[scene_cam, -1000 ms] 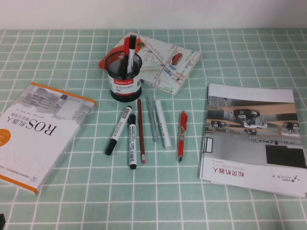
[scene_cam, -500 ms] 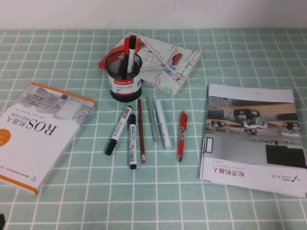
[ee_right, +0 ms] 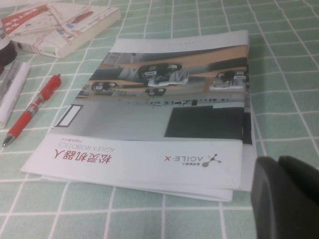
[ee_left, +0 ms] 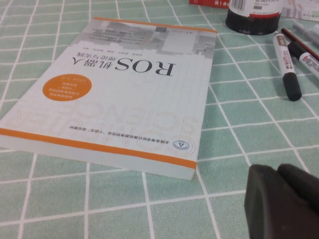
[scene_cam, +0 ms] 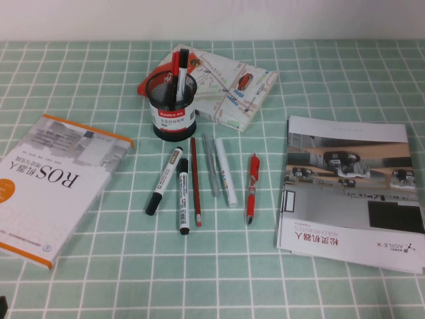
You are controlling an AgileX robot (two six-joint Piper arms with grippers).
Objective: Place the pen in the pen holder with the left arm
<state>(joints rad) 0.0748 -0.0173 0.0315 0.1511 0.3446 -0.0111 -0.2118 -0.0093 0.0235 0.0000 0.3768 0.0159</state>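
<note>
Six writing tools lie in a row on the counter [scene_cam: 332,292] in the high view: the pen [scene_cam: 163,181] leftmost, just before the holder [scene_cam: 174,106], which has two pens in it. Three books surround them. Nothing has moved since earlier.

Left wrist view: my left pincer [ee_left: 279,172], tips together and empty, hovers beside the ROS book [ee_left: 124,94], well apart from the pen [ee_left: 286,64].

Right wrist view: my right pincer [ee_right: 279,164], tips together, hangs by the brochure [ee_right: 169,109].
</note>
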